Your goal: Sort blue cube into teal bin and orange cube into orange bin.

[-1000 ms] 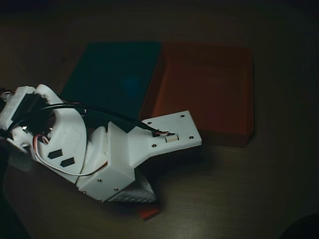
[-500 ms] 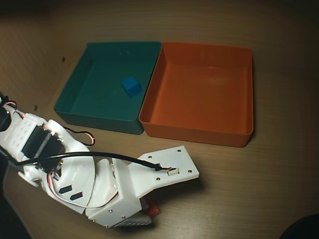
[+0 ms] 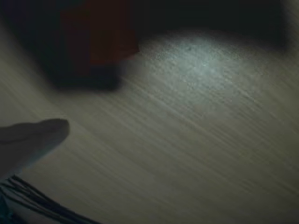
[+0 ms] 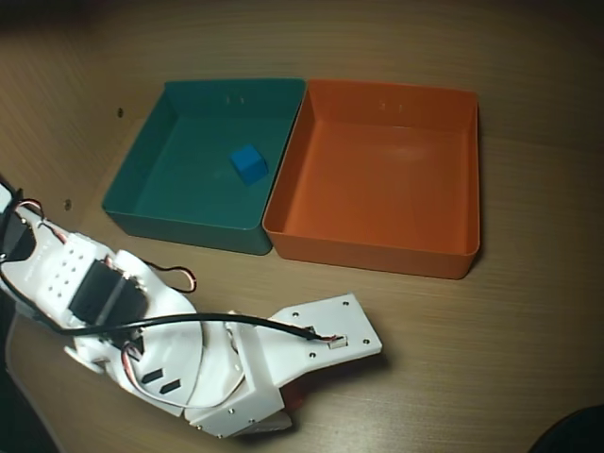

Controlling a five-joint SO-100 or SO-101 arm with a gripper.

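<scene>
From the wrist view I see mostly bare wooden tabletop, dark and blurry. At the top left there is a dim reddish shape in the shadow, too blurry for me to name. One pale finger of the claw pokes in from the left edge. I cannot tell from here if the claw is released or clenched.

From the overhead view I see the teal bin at the far left of the tabletop and the orange bin just to its right, with their side walls touching. The blue cube sits inside the teal bin, on its floor, toward the right side. The orange bin has nothing in it that I can see.

The white arm lies low at the near left, in front of the bins and apart from them. A black cable runs over it to a flat white plate. The claw is hidden under the arm's body, so its state stays unknown to me. A tiny bit of orange-red shows under the near edge of the arm; it may be the orange cube, but I cannot be sure.
</scene>
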